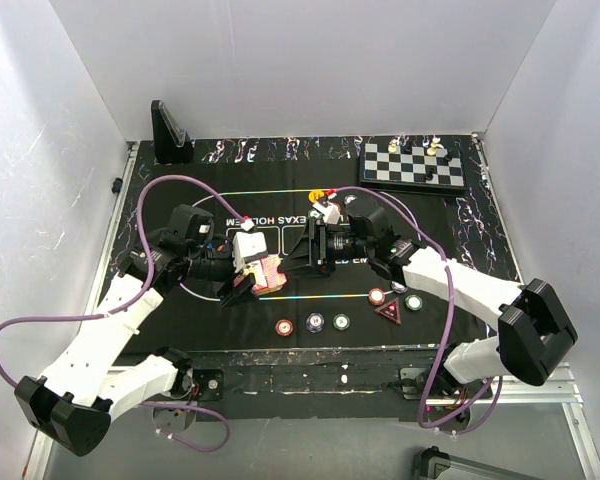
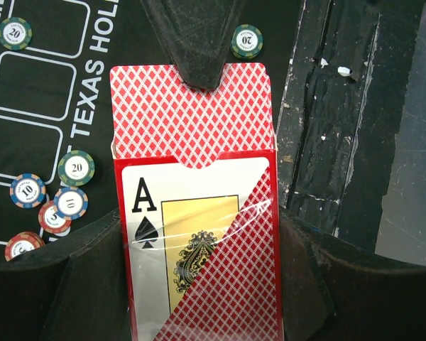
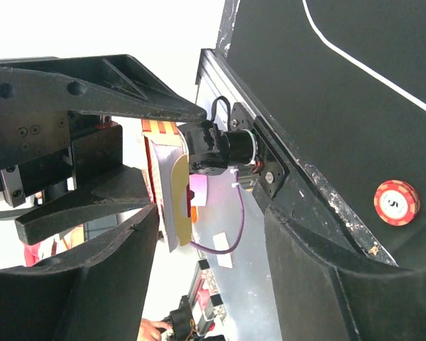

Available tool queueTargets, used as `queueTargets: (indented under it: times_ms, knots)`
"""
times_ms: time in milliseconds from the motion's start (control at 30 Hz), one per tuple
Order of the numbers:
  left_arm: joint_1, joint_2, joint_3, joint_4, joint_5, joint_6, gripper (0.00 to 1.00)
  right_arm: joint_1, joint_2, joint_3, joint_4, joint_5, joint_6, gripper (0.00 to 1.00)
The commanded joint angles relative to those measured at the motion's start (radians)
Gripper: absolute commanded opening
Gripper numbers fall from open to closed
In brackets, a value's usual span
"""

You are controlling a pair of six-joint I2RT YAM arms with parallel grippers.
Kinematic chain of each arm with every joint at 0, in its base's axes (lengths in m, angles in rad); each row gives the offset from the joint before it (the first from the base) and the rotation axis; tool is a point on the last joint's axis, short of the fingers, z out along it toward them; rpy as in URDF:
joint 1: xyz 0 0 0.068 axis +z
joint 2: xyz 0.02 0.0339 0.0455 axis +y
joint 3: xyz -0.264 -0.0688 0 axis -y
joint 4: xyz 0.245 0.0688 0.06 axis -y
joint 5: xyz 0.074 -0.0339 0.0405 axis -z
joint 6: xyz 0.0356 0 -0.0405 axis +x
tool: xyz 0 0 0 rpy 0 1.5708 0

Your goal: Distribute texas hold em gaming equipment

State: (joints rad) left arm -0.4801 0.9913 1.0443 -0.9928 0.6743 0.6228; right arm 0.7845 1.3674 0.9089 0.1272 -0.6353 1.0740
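On the black mat (image 1: 280,175), between the two arms, the left gripper (image 2: 202,284) clamps the sides of an ace-of-spades card box (image 2: 199,249). It holds the box off the felt, and red-backed cards (image 2: 192,114) poke from the open end. The right gripper (image 3: 211,217) faces it with jaws spread wide, one finger lying over the exposed cards, nothing gripped. The deck looks light and slick, apt to fan or spill. Its flat faces at the protruding end seem the place to pinch, gently, since the thin box would likely crush. A chessboard (image 1: 413,165) sits well apart at the far corner. Poker chips (image 1: 314,322) and a red triangular marker (image 1: 388,311) lie near the mat's front edge, outside the gap between the grippers.
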Motion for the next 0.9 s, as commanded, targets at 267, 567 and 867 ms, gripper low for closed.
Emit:
queueTargets:
  times_ms: [267, 567, 867]
  knots:
    - [-0.002, 0.021, 0.028, 0.052, 0.034, -0.006, 0.56, 0.065, 0.058, 0.062, 0.178, -0.043, 0.082, 0.72]
    - [-0.002, 0.014, 0.037, 0.060, 0.031, -0.005, 0.61, 0.088, 0.111, 0.079, 0.245, -0.038, 0.135, 0.54]
    - [-0.002, 0.000, 0.022, 0.075, 0.021, 0.020, 0.98, 0.094, 0.122, 0.061, 0.298, -0.027, 0.168, 0.24]
